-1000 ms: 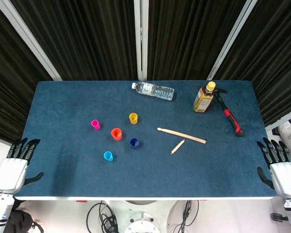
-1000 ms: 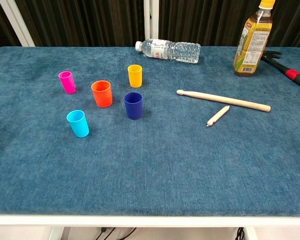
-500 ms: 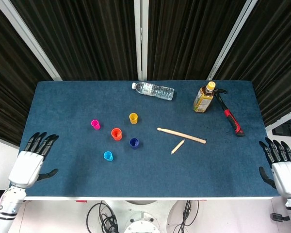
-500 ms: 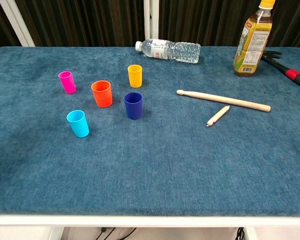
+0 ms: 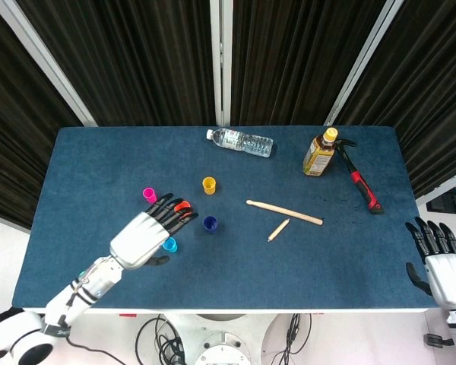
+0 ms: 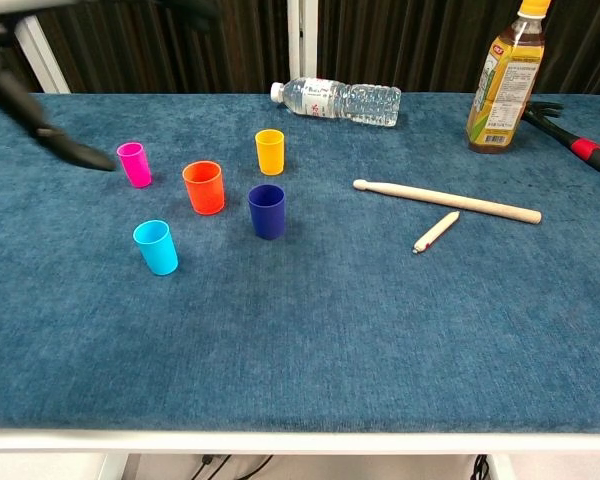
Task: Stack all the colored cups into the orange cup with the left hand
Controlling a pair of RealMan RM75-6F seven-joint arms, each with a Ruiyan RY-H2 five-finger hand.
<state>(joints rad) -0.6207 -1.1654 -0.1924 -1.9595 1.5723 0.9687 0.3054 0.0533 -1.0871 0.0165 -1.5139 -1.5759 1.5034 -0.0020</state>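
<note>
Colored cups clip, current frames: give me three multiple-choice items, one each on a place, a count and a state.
1. Which cup stands nearest the water bottle?
A. yellow cup
B. pink cup
C. light blue cup

2. How many cups stand on the table?
A. three
B. five
C. seven

3. The left robot hand is:
A. gripping the orange cup
B. open above the cups, holding nothing
C. off the table edge

Key: 1 A, the yellow cup stands closest below the bottle. 2 B, yellow, pink, orange, dark blue, light blue. 3 B, all cups stand separate and untouched in the chest view.
</note>
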